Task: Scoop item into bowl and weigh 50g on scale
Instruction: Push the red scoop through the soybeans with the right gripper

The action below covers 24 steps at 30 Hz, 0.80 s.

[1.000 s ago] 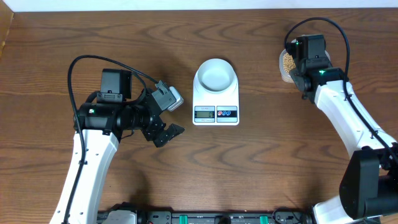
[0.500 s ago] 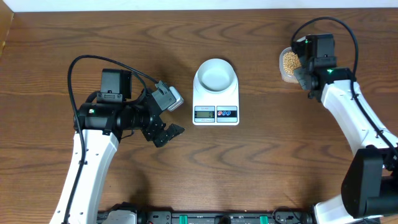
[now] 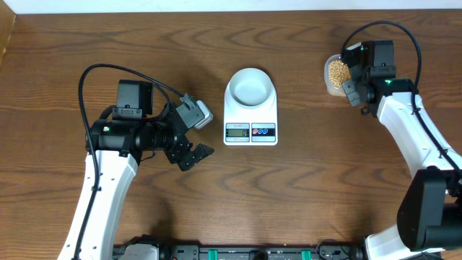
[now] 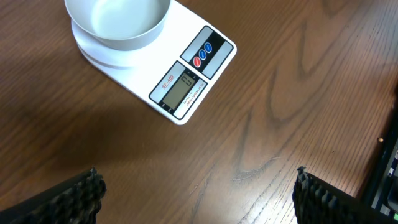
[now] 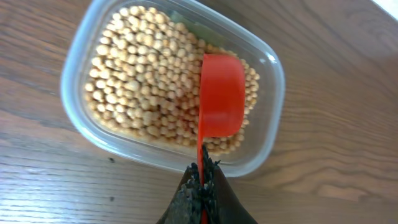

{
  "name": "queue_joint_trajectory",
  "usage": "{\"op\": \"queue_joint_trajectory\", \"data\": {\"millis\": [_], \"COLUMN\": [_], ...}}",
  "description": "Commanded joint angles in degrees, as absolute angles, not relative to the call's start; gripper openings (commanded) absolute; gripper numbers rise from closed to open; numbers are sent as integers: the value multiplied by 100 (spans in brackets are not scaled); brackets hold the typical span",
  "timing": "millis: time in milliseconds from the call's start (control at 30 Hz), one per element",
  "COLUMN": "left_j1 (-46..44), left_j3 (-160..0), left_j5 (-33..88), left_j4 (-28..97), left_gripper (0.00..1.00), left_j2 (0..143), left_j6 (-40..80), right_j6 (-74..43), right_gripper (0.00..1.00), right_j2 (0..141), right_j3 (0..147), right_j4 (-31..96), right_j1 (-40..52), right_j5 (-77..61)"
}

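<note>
One second changes little: the right arm stays out, away from the flat white digital kitchen scale (image 3: 250, 130), and the clear rectangular plastic tub (image 5: 268, 140) that it partly covers still shows in the overhead view, well off to the scale's right. The right gripper (image 5: 200, 179) is clamped on the handle of a red plastic scoop (image 5: 221, 96). The scoop's cup sits over the small round tan-yellow beans (image 5: 143, 81) at one end of the tub, turned partly on edge, and I see no beans inside it. That reads as lining up for a dip, not a carry.

Nothing has been delivered so far. The small round pale bowl (image 3: 250, 85) sits on the scale's platform with a bare inside, and the display reads 0.

Left of the scale, the left gripper (image 4: 196, 198) hasn't budged, fingers spread wide, holding nothing.

As for obstacles, the brown wooden table (image 3: 303, 188) between tub and scale carries nothing. The tub's own wall is the one thing the scoop must clear, and a tilted cup could spill on the way across.
</note>
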<state>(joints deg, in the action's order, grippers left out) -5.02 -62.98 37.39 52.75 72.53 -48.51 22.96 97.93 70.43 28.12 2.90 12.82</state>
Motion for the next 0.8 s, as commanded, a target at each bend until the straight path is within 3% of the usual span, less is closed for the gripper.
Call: {"op": "queue_joint_trajectory", "data": {"millis": [0, 767], "left_j1": [-478, -478], "left_j3": [-6436, -6436], "left_j5": [3771, 3771], "left_j4": [5310, 5310], "left_gripper": [99, 99], "left_j2": [7190, 7190], "left_j6": [-4945, -4945], "right_j6": [2010, 1608], "right_gripper": [1, 1], "right_j2": [9865, 9865], "right_j3": [7150, 7150], "right_j4": [2829, 3148], "right_j1": [266, 266], "right_j5": [880, 340]}}
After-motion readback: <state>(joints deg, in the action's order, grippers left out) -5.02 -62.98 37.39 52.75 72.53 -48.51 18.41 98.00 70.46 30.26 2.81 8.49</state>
